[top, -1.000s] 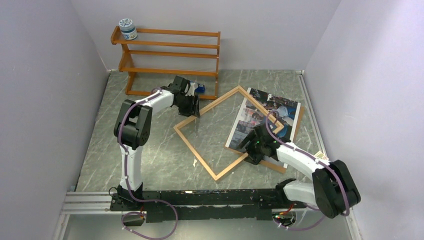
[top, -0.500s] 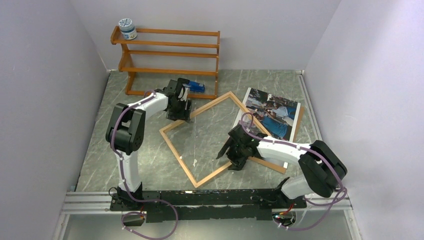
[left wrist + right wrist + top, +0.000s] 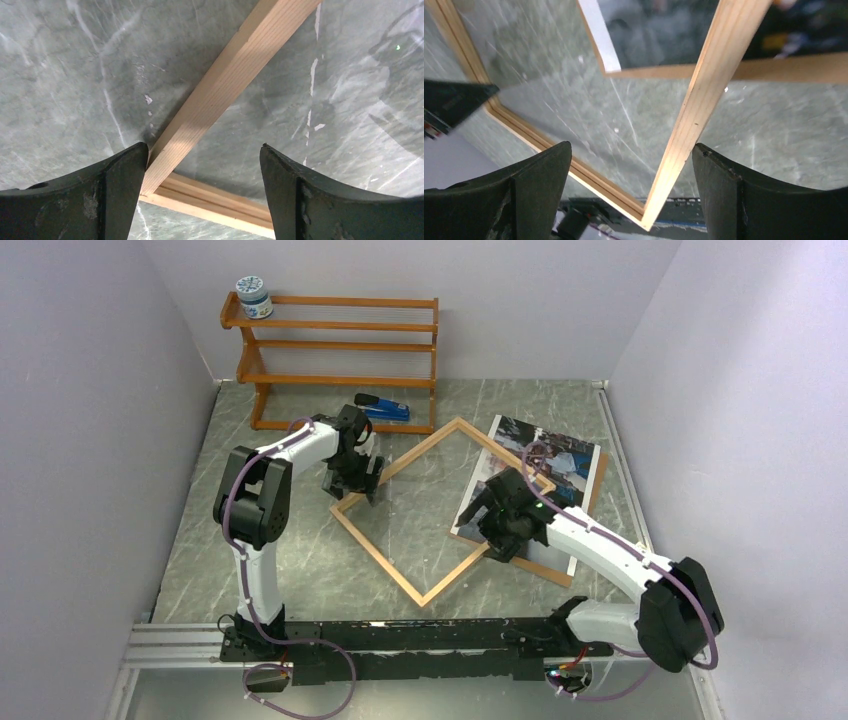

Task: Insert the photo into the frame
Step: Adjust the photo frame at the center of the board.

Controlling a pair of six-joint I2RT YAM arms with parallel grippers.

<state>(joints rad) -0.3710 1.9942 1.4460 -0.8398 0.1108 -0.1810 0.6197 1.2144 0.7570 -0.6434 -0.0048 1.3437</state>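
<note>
The frame lies on the table like a diamond, and its right corner overlaps the photo. The photo rests on a brown backing board at the right. My left gripper is open over the frame's left corner. In the left wrist view the left gripper straddles the frame's moulding, and its left finger touches the wood. My right gripper is open at the frame's lower right side. In the right wrist view the right gripper has the frame's moulding against its right finger. The photo's white-edged corner shows there.
An orange-brown shelf rack stands at the back with a jar on its top left. A blue object lies by the rack's foot. The arms' rail runs along the near edge. Walls close in on the left, back and right.
The frame slid left off part of the photo, then back a little to the right. Both grippers moved with it. The left gripper came nearer, uncovering the blue object.
</note>
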